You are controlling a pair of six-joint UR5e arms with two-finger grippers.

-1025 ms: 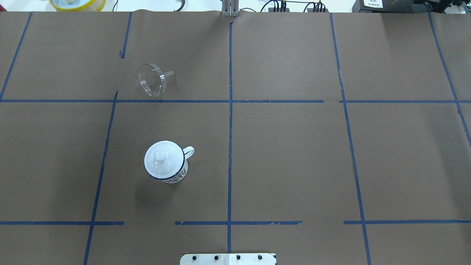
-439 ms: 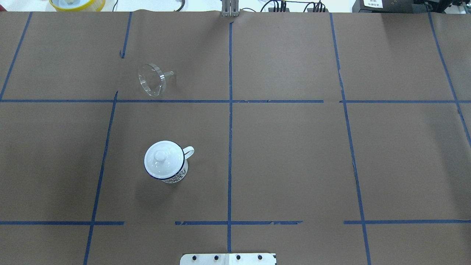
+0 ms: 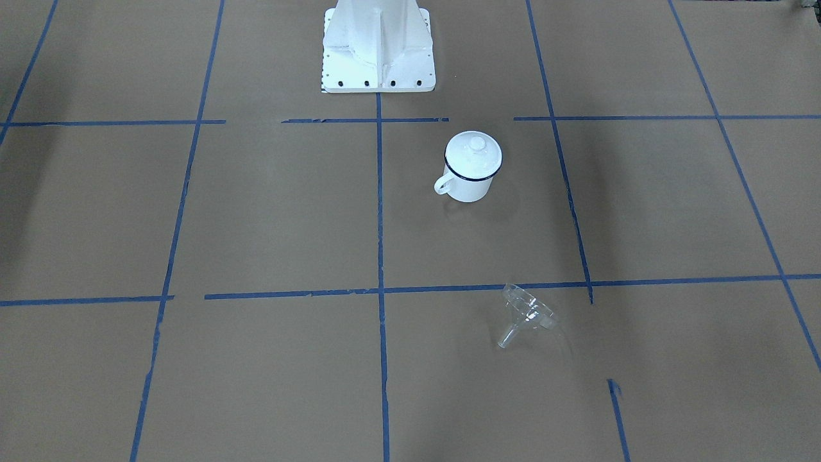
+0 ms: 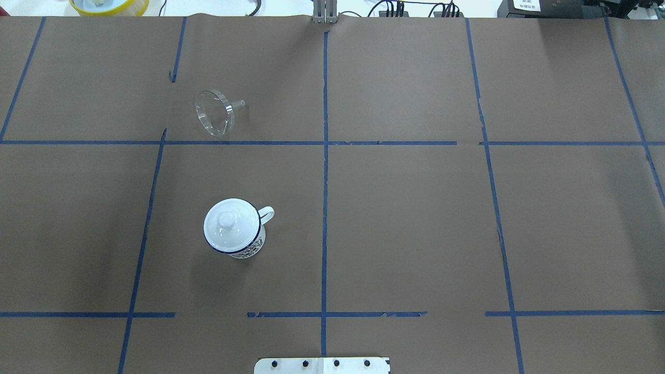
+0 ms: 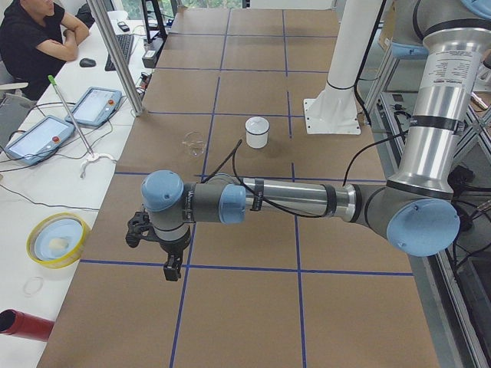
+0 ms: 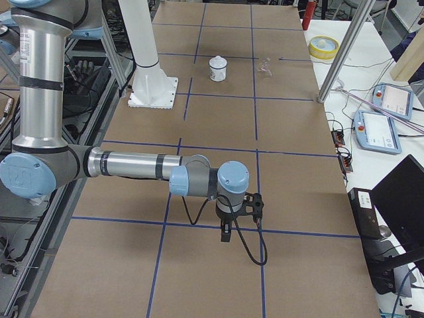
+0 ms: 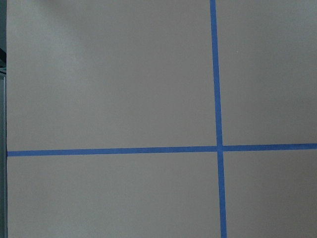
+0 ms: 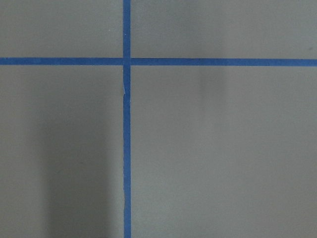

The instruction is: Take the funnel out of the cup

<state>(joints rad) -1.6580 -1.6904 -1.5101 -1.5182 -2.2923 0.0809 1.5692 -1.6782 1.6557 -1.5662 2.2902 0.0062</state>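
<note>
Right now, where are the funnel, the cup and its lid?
funnel (image 4: 213, 113), overhead view, its wide clear mouth.
cup (image 3: 471, 189), front-facing view, its white side wall.
lid (image 4: 227, 219), overhead view, its round knob.

Nothing on the table can be seen to have changed. The overhead view is the only one with earlier pictures. In it the small clear transparent funnel (image 4: 214, 112) lies on its side in the upper left of the frame, its mouth and spout at the same place as a second ago. The white enamel mug with the dark blue rim (image 4: 234, 227), left of centre with its white knobbed lid (image 4: 227, 220) on it, shows no shift either. The left arm (image 5: 284, 201) and the right arm (image 6: 132, 163) show only in the side views, which have no earlier picture, so whether they moved cannot be told.
</note>
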